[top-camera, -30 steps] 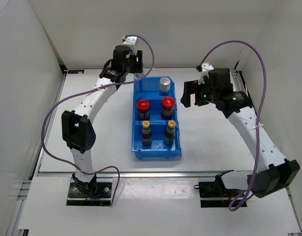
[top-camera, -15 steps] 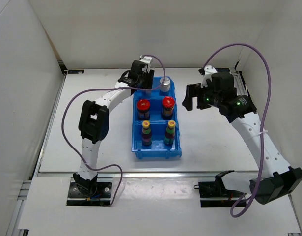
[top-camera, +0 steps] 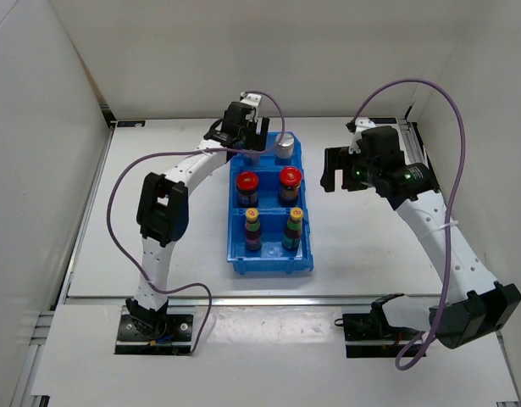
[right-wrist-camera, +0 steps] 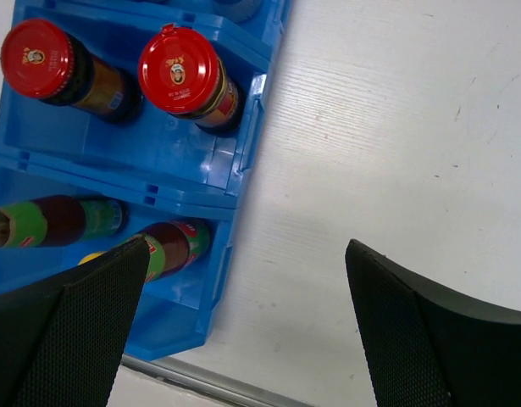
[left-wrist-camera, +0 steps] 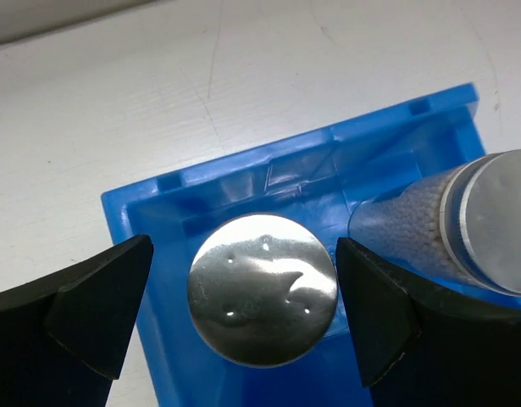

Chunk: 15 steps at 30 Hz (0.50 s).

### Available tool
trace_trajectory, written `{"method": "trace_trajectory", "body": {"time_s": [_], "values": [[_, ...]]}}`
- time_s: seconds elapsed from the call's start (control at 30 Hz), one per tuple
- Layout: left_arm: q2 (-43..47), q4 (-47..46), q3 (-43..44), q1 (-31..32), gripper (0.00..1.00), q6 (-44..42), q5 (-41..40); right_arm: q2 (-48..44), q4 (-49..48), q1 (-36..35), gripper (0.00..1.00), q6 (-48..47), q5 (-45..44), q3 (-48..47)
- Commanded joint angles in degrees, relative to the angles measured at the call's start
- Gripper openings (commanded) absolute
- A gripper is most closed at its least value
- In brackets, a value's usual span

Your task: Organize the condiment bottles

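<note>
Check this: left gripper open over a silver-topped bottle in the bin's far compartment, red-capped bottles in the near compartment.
One thing is wrong: the red-capped bottles stand in the bin's middle compartment, as the top external view shows. The left gripper is open over a silver-topped bottle in the far compartment.

Bright, even overhead light; faint soft shadows under arms on white table [top-camera: 201,246]. Left wrist view: speckled glare on silver bottle top [left-wrist-camera: 263,288], near fingers [left-wrist-camera: 82,309] soft, out of focus. Right wrist view sharp, colours saturated.

Lab test cell — white walls [top-camera: 40,127], bolted arms [top-camera: 161,212]
</note>
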<state>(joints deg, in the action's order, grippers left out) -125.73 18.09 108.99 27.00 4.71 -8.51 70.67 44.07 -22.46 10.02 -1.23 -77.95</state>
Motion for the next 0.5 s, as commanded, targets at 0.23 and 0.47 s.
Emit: {"method": "trace_trajectory", "body": {"time_s": [0.23, 0.47], "values": [[21.81, 2.38, 5.19, 0.68, 1.00, -0.92, -1.51, 0.17, -0.30, 0.31, 0.99, 4.13, -5.00, -1.67], [45.77, 3.02, -15.44, -0.01, 1.00, -5.50, -7.30, -0.36, 0.93, 0.31, 0.99, 5.27, -7.82, -2.30]]}}
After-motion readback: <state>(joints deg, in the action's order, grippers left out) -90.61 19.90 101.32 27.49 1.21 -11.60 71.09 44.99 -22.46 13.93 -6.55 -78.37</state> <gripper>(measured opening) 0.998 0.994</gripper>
